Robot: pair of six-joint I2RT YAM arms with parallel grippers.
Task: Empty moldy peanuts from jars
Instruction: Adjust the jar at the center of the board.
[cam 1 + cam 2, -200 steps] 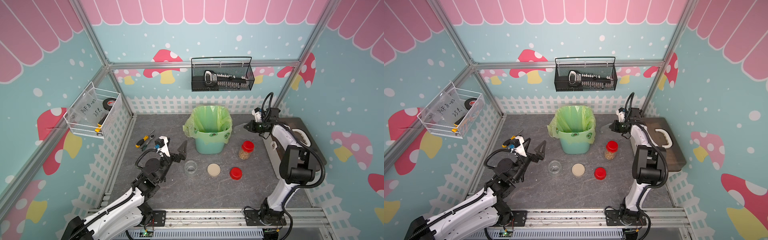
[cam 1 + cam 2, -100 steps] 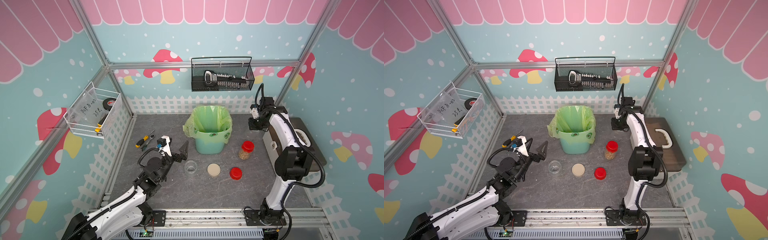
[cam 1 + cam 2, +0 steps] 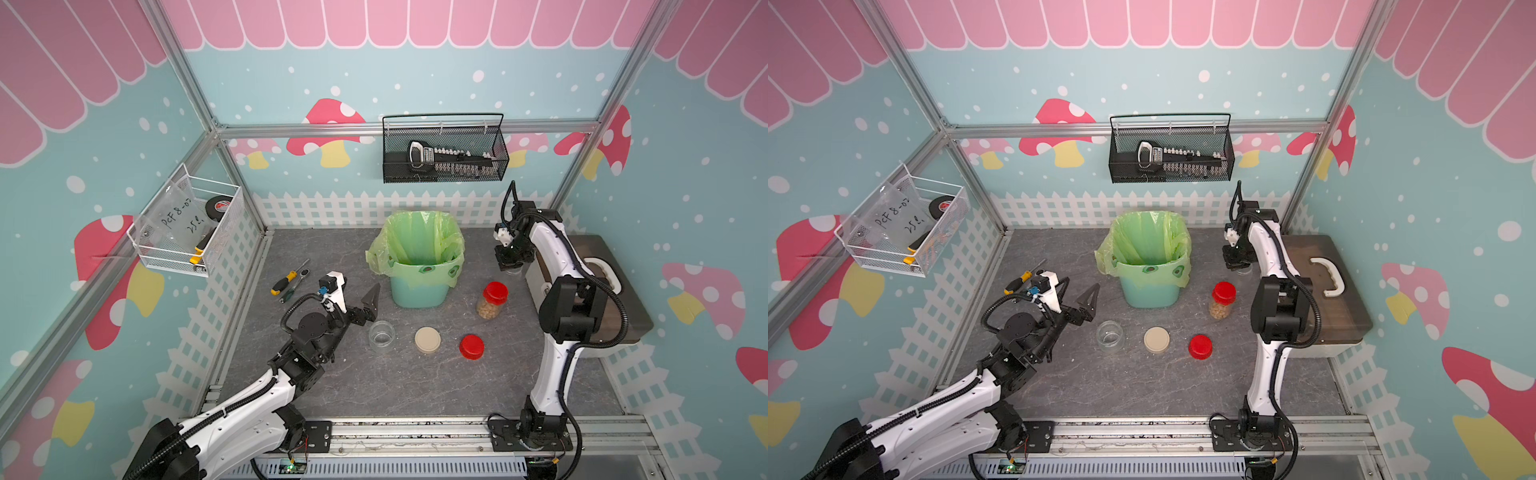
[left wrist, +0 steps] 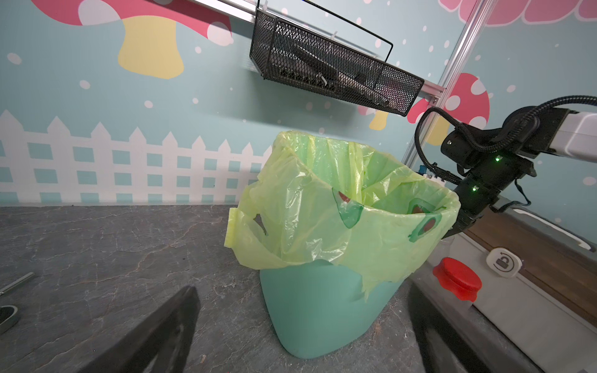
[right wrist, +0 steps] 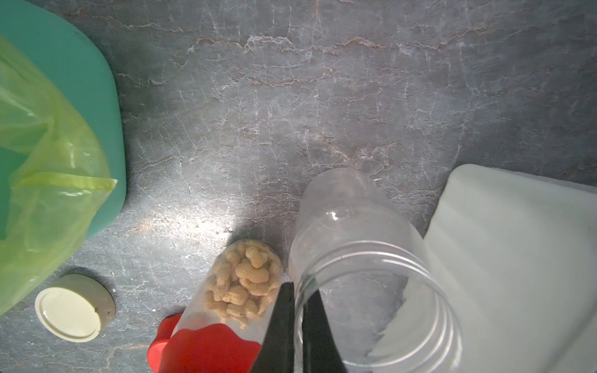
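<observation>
My right gripper [image 5: 300, 290] is shut on the rim of an empty clear jar [image 5: 371, 258], one finger inside the wall and one outside. In both top views that jar [image 3: 514, 272] [image 3: 1244, 271] hangs upright just under the gripper [image 3: 510, 262], beside the box. A red-lidded jar [image 3: 491, 300] [image 3: 1222, 300] holding the moldy peanuts [image 5: 245, 277] stands close by. Another empty open jar [image 3: 381, 336] stands in front of my left gripper [image 3: 355, 297], which is open and holds nothing. A beige lid [image 3: 427, 340] and a red lid [image 3: 471, 346] lie loose on the table.
A teal bin [image 3: 415, 291] lined with a green bag stands at the middle back. A wood-topped white box [image 3: 590, 291] fills the right side. A screwdriver and a ratchet [image 3: 291, 279] lie at the left. Wire baskets hang on the walls.
My right arm has swung from facing the bin to pointing down and has come lower with the empty jar beside the box. The left gripper has edged slightly right, still open.
</observation>
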